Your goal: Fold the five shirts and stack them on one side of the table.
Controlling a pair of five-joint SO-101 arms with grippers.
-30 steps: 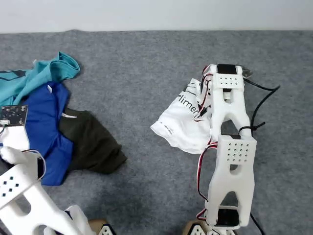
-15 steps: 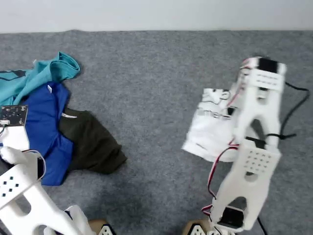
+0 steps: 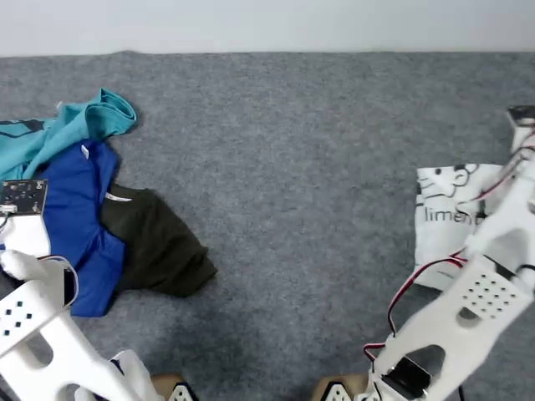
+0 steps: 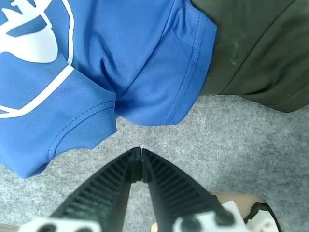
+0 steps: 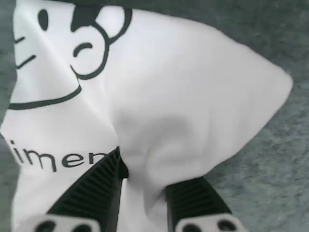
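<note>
Robot lab bench: grey felt-covered table (image 3: 292,125), plain white wall (image 3: 251,25) behind.

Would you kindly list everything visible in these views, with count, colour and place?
teal shirt: one, teal, crumpled at the table's far left.
blue shirt: one, blue with white print, left side, between the teal and dark shirts.
dark shirt: one, dark olive, touching the blue shirt on its inner side.
white shirt: one, white with black print, right edge of the table.
table cover: one, grey, under everything.
left arm: one, white, near left corner.
right arm: one, white, near right.
left gripper: black, shut on nothing, over the cover by the blue shirt's edge.
right gripper: black, shut on the white shirt.
</note>
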